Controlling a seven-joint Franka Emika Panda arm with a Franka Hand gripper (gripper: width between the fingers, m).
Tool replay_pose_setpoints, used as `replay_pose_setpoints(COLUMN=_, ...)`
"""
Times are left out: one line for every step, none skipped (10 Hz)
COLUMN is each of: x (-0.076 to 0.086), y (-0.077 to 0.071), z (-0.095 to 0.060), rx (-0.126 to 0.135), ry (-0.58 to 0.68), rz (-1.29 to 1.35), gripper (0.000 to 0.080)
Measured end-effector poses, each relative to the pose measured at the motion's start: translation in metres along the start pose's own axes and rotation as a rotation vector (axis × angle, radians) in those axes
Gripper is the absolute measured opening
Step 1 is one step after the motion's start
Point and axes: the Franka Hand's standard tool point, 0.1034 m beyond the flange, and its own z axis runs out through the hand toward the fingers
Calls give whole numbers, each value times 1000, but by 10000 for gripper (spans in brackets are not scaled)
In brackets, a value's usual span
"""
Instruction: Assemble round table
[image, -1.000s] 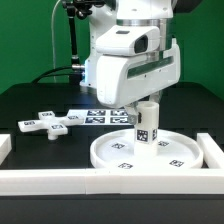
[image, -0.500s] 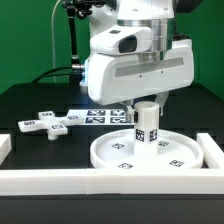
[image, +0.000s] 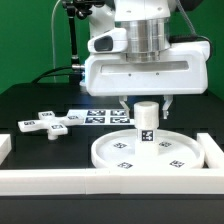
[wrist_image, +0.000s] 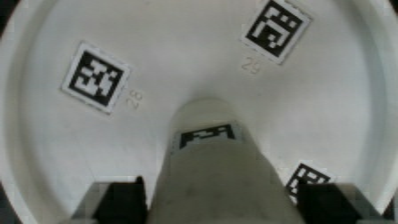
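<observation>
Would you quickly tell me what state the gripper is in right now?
Gripper: closed on the post, which stands upright on the round disc.

Your arm hangs straight down, wrist vertical. Your tool (image: 144, 103) points downward, its two fingers (image: 123, 103) closed in tight.

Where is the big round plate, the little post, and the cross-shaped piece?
Round disc (image: 178, 152): exterior view, on its flat top near the rim.
Post (image: 146, 121): exterior view, on its side, standing upright on the disc.
Cross-shaped piece (image: 49, 123): exterior view, on its middle.
</observation>
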Motion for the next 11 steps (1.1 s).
replay_pose_setpoints(x=-2, y=-1, z=0, rx=-6, ry=-9, rz=63, gripper=409)
replay_pose_setpoints(x=-1, y=-1, z=0, rx=1, ry=-8, rz=90, gripper=409)
replay_pose_setpoints(x=-1, y=-2, z=0, rx=9, ry=-12, rz=185, gripper=409)
replay_pose_setpoints(x=-2, y=-3, z=0, rx=15, ry=-15, rz=261, gripper=409)
replay_pose_setpoints(x=-2, y=-3, z=0, rx=20, ry=-19, rz=331, gripper=409)
replay_pose_setpoints(x=-2, y=-4, z=0, rx=21, ry=-20, rz=381, gripper=409)
replay_pose_setpoints(x=-2, y=-4, z=0, rx=29, ry=-26, rz=471, gripper=409)
replay_pose_setpoints(x=-2, y=-4, z=1, rx=48, ry=-42, rz=642, gripper=409)
replay_pose_setpoints(x=-3, y=-4, z=1, rx=62, ry=-55, rz=737, gripper=409)
replay_pose_setpoints(x=-2, y=-5, z=1, rx=84, ry=-67, rz=890, gripper=409)
replay_pose_setpoints(x=1, y=-6, z=1, rx=113, ry=-65, rz=998, gripper=409)
